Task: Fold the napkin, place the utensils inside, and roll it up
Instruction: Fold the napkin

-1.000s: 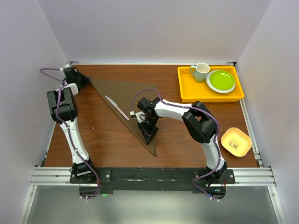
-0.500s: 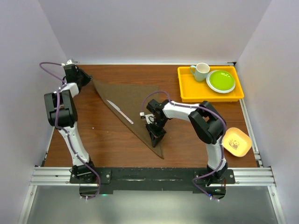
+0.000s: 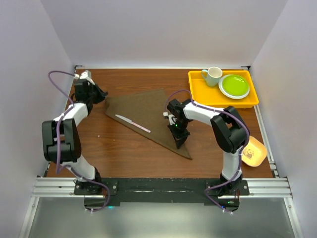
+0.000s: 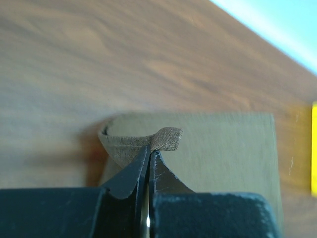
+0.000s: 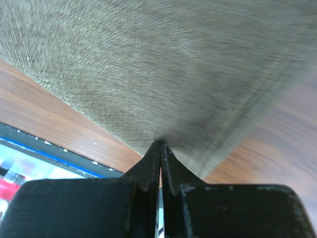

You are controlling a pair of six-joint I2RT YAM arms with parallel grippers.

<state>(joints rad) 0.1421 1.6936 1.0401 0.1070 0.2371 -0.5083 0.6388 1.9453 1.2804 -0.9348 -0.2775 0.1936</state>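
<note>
The dark brown napkin (image 3: 148, 111) lies on the table folded into a long triangle, its tip pointing to the near right. The silver knife (image 3: 132, 123) lies on its left part. My left gripper (image 3: 102, 94) is shut on the napkin's far-left corner; in the left wrist view the corner (image 4: 166, 138) curls up between the shut jaws. My right gripper (image 3: 179, 140) is shut on the napkin near its right tip; the right wrist view shows the cloth (image 5: 163, 64) pinched at the jaws (image 5: 159, 145).
A yellow tray (image 3: 196, 99) at the far right holds a pale mug (image 3: 213, 76) and a green plate (image 3: 234, 86). A small yellow dish (image 3: 254, 151) sits at the right edge by the right arm. White walls enclose the table.
The right gripper has dragged the napkin to the right, the knife riding on it. The left gripper has come out of the far-left corner, and the napkin's tip now lies further right.
</note>
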